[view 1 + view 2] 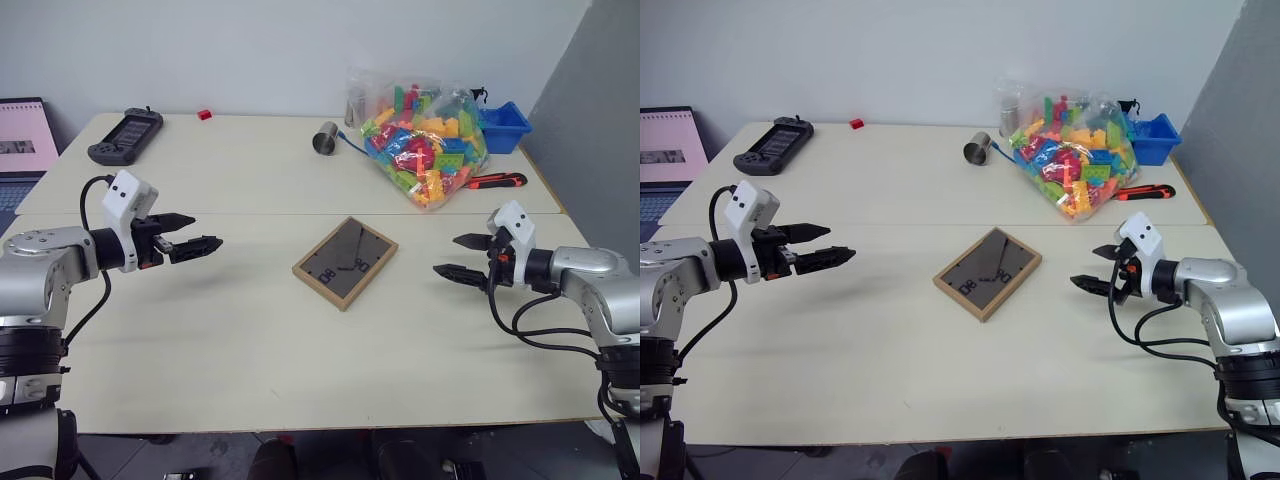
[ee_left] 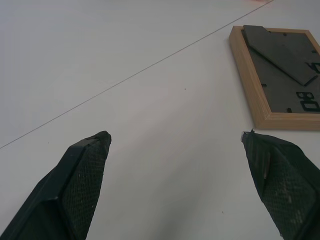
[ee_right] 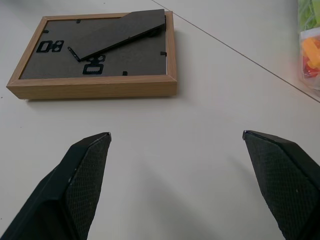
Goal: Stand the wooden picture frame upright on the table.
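I have both arms raised and reaching in from the sides, forearms bent toward each other. My left tool [image 1: 200, 232] points inward toward the middle, tilted slightly down, its two black fingers [image 2: 82, 185] spread wide apart with nothing between them. My right tool [image 1: 458, 257] mirrors it from the other side, also angled slightly down, fingers [image 3: 85, 185] wide apart and empty. Both hover above the counter [image 1: 250, 370], well apart from each other.

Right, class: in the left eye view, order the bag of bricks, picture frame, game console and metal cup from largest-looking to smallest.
1. Bag of bricks
2. Picture frame
3. Game console, though it lies farther back, so less sure
4. Metal cup
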Robot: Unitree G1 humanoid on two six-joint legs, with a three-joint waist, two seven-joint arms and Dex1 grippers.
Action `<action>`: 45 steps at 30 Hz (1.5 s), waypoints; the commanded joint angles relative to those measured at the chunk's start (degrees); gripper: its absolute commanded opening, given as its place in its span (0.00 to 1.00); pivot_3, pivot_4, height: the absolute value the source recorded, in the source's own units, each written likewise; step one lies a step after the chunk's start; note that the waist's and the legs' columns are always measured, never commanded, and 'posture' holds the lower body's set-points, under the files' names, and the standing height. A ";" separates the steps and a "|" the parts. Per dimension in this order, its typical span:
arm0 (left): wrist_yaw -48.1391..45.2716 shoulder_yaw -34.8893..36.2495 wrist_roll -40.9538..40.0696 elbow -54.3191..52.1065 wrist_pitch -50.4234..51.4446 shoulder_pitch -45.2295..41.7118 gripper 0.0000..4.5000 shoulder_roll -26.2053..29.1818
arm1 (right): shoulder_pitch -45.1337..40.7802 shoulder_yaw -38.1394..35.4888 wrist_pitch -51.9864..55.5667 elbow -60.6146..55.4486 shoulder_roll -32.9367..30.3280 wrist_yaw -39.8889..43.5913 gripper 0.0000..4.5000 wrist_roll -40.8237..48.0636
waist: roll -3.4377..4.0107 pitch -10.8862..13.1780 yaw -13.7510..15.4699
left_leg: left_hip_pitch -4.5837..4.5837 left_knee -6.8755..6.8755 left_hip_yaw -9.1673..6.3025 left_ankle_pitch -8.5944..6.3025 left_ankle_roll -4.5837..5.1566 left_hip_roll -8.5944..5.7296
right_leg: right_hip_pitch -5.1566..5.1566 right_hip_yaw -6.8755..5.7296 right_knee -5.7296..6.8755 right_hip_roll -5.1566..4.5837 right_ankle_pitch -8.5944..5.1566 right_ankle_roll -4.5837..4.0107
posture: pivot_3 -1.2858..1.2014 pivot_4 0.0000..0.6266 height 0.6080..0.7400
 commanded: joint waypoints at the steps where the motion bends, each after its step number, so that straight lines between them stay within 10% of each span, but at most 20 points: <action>1: -0.49 0.41 -0.58 -0.99 -0.09 -0.83 1.00 -0.62 | 0.99 -0.95 -0.22 -2.93 1.17 -1.74 0.99 0.75 | 0.00 0.00 0.03 | 0.00 0.00 -0.01 0.00 0.00 0.00 | 0.00 0.00 0.01 0.00 0.00 0.00 | 0.52 0.24 1.00; 4: -0.44 1.13 -2.02 -1.20 1.57 -1.13 1.00 -1.79 | 1.94 -1.27 0.70 -4.65 1.69 -2.25 0.99 1.58 | 0.00 0.00 0.14 | -0.05 0.03 -0.04 0.00 0.00 0.00 | 0.00 -0.04 0.01 0.00 0.00 0.00 | 0.52 0.24 1.00; 22: 9.73 -8.41 7.34 9.16 -9.55 -7.33 0.09 -20.99 | -0.79 5.07 -2.29 -0.02 12.10 -18.77 0.00 -8.58 | 0.00 -0.01 0.45 | -0.26 0.77 -0.15 0.00 0.00 -0.03 | 0.00 -0.09 0.50 0.00 0.03 0.02 | 0.52 0.24 1.00; 45: 7.61 -13.53 9.75 3.89 -6.64 -4.79 0.00 -27.86 | -8.56 10.28 -6.68 11.26 22.80 -22.74 0.00 -14.49 | 0.01 -0.02 -0.01 | -0.25 0.79 -0.26 0.01 -0.01 -0.15 | 0.00 0.00 0.79 -0.01 0.03 0.02 | 0.52 0.24 1.00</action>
